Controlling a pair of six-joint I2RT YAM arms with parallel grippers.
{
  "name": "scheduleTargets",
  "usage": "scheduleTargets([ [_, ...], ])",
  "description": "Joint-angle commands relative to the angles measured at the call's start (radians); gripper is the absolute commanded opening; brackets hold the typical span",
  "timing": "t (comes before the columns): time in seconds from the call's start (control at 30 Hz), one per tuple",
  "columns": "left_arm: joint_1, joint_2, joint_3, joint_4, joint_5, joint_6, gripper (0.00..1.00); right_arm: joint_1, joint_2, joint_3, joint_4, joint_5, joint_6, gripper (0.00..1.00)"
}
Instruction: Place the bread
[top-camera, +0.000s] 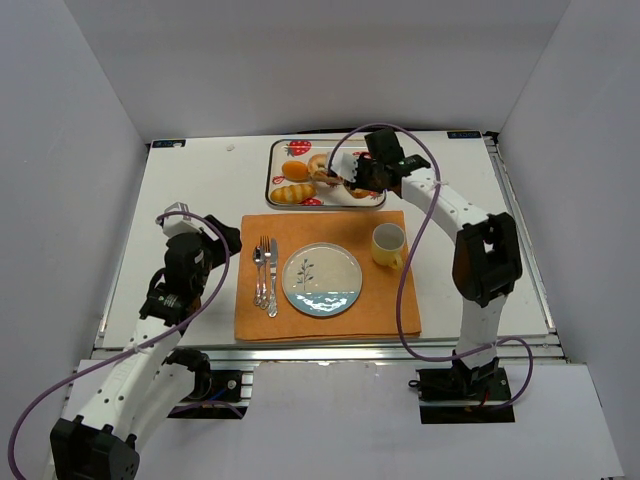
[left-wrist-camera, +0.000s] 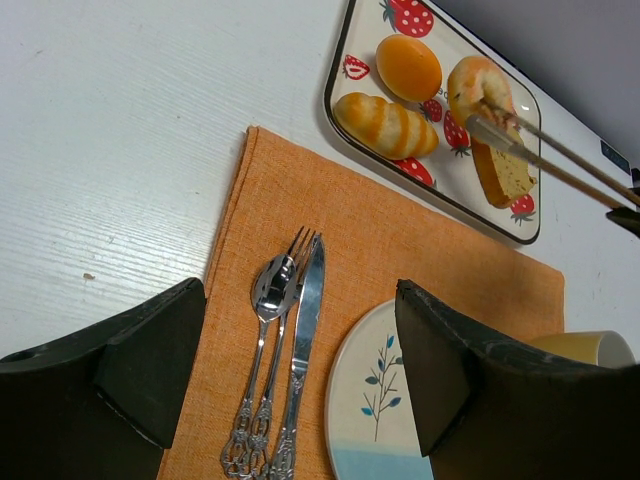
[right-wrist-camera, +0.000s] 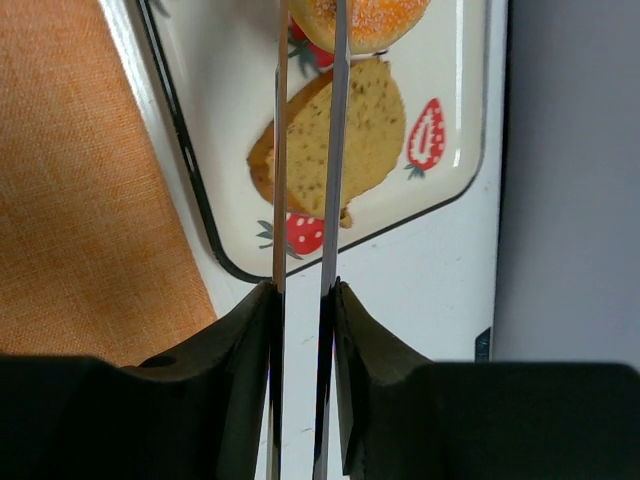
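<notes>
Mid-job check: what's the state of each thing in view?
Left end effector: open, empty.
Right end effector: shut on tongs.
Tongs: tips at the doughnut.
Tray: holding four breads.
Plate: empty.
Cup: upright.

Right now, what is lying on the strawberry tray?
On the tray: a round bun, a striped roll, a sugared ring and a speckled slice. The tongs in the right gripper cover part of the ring and slice.

Orange placemat (top-camera: 390, 300) — strawberry-print tray (top-camera: 280, 160)
</notes>
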Motion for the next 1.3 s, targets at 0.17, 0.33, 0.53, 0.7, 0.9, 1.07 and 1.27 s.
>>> scheduleTargets([
  [0.17,0.003,-0.010,0.013,0.008,-0.008,0.003,0.86,-0.003,-0.158,-0.048,0.045,-0.102,0.048,0.05],
  [0.33,0.005,-0.024,0.007,0.000,-0.016,0.003,0.86,-0.001,-0.342,-0.192,-0.110,-0.333,-0.036,0.04],
  [0.53,0.005,-0.026,-0.005,0.014,-0.011,-0.003,0.86,0.031,-0.566,-0.420,-0.228,-0.444,-0.078,0.06],
  [0.7,0.005,-0.001,-0.005,0.038,0.007,0.000,0.86,0.074,-0.677,-0.558,-0.263,-0.424,-0.076,0.10],
  [0.9,0.005,0.024,0.008,0.046,0.016,0.011,0.86,0.102,-0.683,-0.628,-0.248,-0.361,-0.063,0.20],
  [1.07,0.005,0.018,0.007,0.045,0.013,0.009,0.86,0.102,-0.681,-0.638,-0.243,-0.351,-0.069,0.37],
  [1.27,0.005,0.008,0.002,0.043,0.007,0.005,0.86,0.102,-0.709,-0.624,-0.268,-0.392,-0.081,0.49],
])
